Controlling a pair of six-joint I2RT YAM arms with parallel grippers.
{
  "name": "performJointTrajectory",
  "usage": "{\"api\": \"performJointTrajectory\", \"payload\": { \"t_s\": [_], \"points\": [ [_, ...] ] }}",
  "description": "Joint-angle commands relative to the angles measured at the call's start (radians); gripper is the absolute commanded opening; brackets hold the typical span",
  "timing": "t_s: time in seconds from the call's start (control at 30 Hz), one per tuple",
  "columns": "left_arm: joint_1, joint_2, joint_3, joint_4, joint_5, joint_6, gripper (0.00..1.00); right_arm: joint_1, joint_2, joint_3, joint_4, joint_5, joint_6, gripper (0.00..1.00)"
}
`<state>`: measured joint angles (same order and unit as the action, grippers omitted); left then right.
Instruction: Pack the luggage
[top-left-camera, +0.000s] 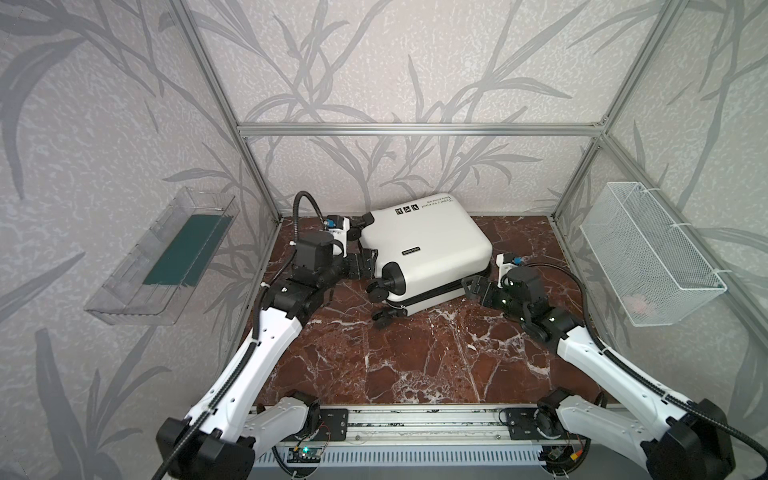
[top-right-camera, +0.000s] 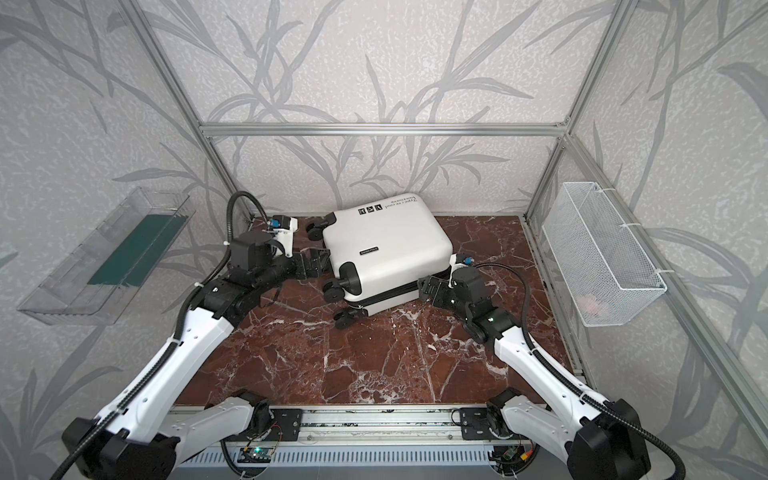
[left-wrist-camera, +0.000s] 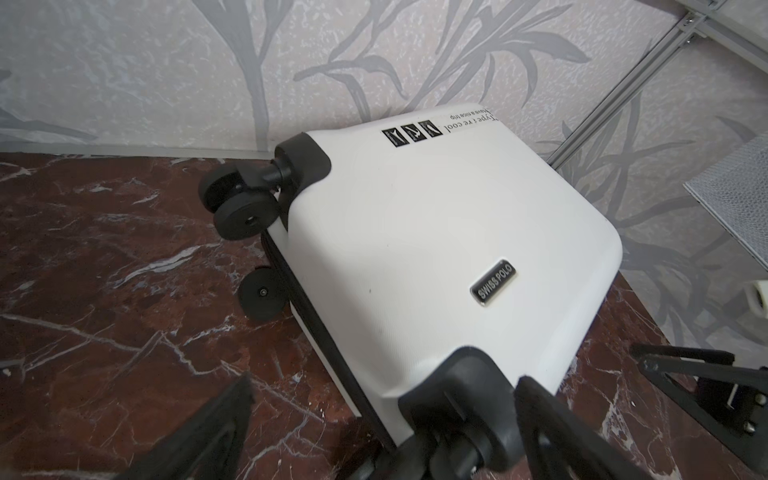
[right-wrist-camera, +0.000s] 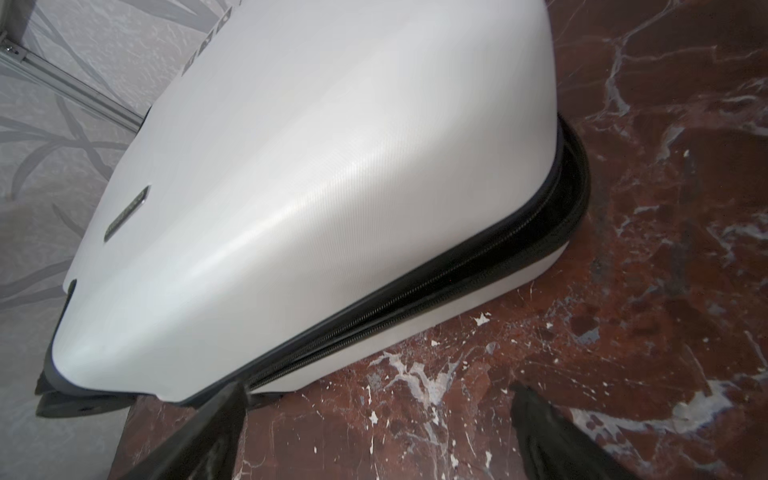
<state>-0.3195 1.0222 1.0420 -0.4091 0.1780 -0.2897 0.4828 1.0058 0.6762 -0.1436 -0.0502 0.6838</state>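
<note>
while it is lying shut, luggage (top-left-camera: 428, 245): likely skidding if nudged
left gripper (top-left-camera: 369, 262): gaping empty beside a wheel (top-left-camera: 377, 291)
right gripper (top-left-camera: 473, 286): gaping empty, maybe snagging the zipper (right-wrist-camera: 415, 298)

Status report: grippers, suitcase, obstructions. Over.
Left gripper open at wheel end. Right gripper open at zipper side. Suitcase flat on table, lid down. Nothing blocking.

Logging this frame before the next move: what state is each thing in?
luggage: lying flat, shells together.
left tool: open, at its wheel end.
right tool: open, beside its zipper seam.
clear tray: wall-mounted, holding a dark green sheet.
wire basket: wall-mounted, pale pink thing inside.
</note>
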Motion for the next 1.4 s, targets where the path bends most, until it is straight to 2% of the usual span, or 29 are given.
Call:
{"api": "performJointTrajectory", "payload": {
  "t_s": [0.0,0.1,0.17,0.37,0.73,0.8,1.0,1.37],
  "points": [
    [-0.002,-0.09,-0.125,-0.036,0.024,-0.031,0.99,0.065,-0.031,-0.043,-0.023,-0.028,-0.012,0.98],
    [-0.002,-0.182,-0.232,-0.025,0.062,-0.074,0.99,0.178,-0.026,-0.055,-0.009,0.037,-0.041,0.97],
    [-0.007,-0.232,-0.293,-0.018,0.079,-0.096,0.99,0.255,0.016,-0.054,0.035,0.052,-0.089,0.92],
    [-0.022,-0.267,-0.364,-0.026,0.076,-0.073,0.96,0.391,0.138,-0.046,0.161,0.071,-0.146,0.78],
    [-0.053,-0.145,-0.323,0.012,0.016,0.015,0.94,0.49,0.266,-0.06,0.35,0.118,-0.181,0.77],
    [-0.058,-0.129,-0.313,0.012,0.015,0.023,0.94,0.514,0.299,-0.058,0.4,0.144,-0.199,0.75],
    [-0.061,-0.12,-0.295,-0.008,0.013,0.033,0.94,0.572,0.429,-0.034,0.559,0.189,-0.249,0.57],
    [-0.061,-0.136,-0.291,-0.016,0.006,0.036,0.95,0.623,0.573,-0.04,0.803,0.37,-0.259,0.49]
  ]
}}
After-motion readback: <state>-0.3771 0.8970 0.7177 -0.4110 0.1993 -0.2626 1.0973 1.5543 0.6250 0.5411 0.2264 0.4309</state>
